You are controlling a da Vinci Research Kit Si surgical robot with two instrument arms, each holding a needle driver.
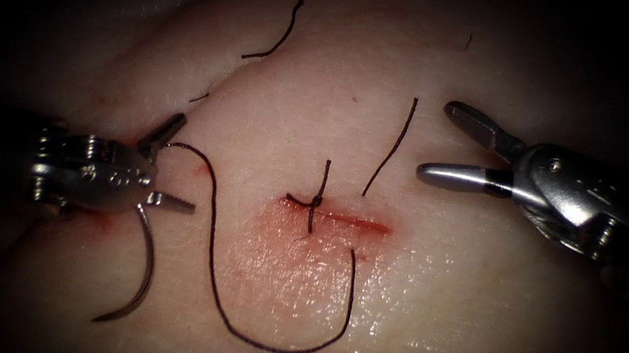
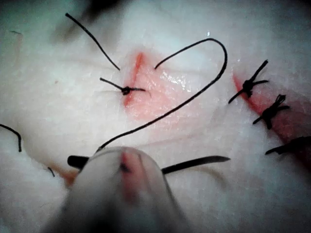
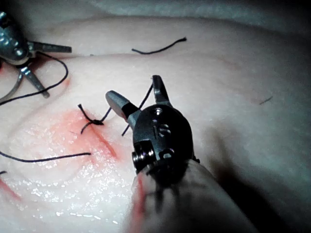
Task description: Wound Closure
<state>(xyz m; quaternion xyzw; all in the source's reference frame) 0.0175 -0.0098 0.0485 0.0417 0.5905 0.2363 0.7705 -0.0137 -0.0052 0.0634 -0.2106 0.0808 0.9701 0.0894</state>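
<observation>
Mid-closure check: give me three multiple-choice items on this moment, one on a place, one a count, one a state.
1. Relative to the red central cut, the curved steel needle lies:
A. right
B. left, by the left tool
C. inside it

2. Knotted dark thread stitches on that cut:
A. one
B. three
C. none

3. The right tool has its jaws:
A. shut on thread
B. shut on the needle
C. open, empty

Answers:
B, it curves beside the left tool.
A, a single knot sits there.
C, the jaws are spread with nothing between them.
</observation>
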